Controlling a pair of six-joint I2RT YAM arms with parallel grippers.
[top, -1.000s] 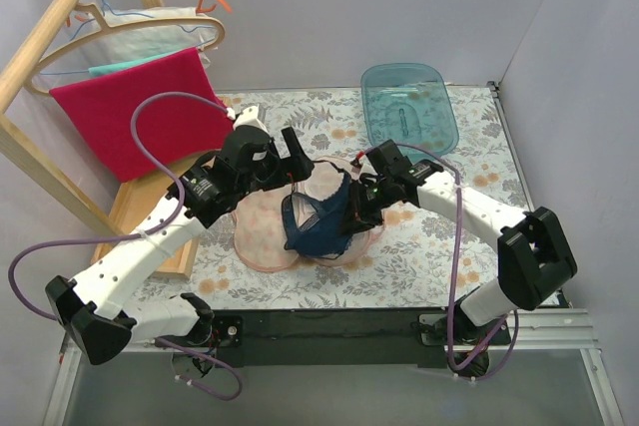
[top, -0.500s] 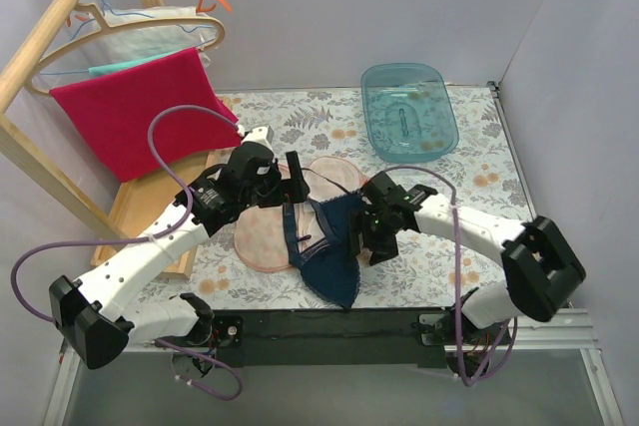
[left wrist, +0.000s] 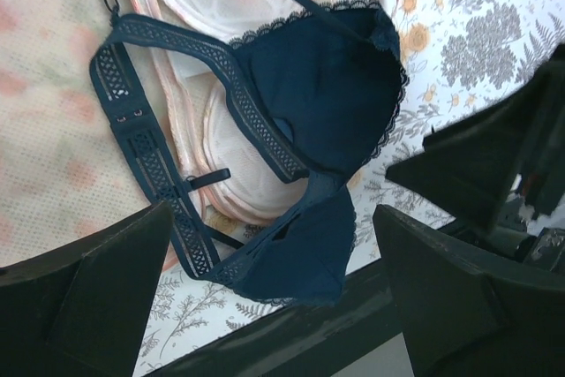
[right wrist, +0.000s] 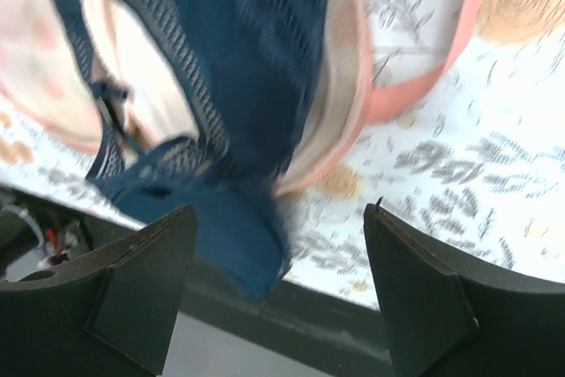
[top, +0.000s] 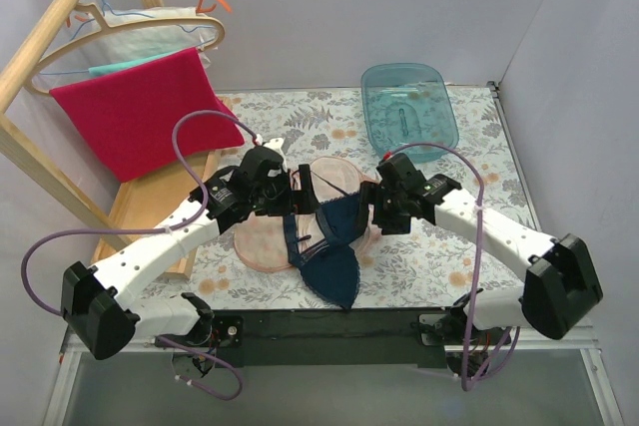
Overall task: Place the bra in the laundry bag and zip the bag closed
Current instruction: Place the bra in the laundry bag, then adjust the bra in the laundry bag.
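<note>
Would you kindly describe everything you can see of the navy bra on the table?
The bra is dark navy fabric with scalloped lace trim along the cups, a lattice-patterned band, and thin straps. It lies spread out, one cup resting on the open peach laundry bag, the other on the floral table, reaching its near edge. The band trails leftward across the bag. The left gripper and right gripper hover open above it; neither holds it.

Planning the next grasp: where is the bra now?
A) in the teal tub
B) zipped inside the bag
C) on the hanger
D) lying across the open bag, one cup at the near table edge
D: the bra spreads over the open bag, lower cup reaching the table edge.
</note>
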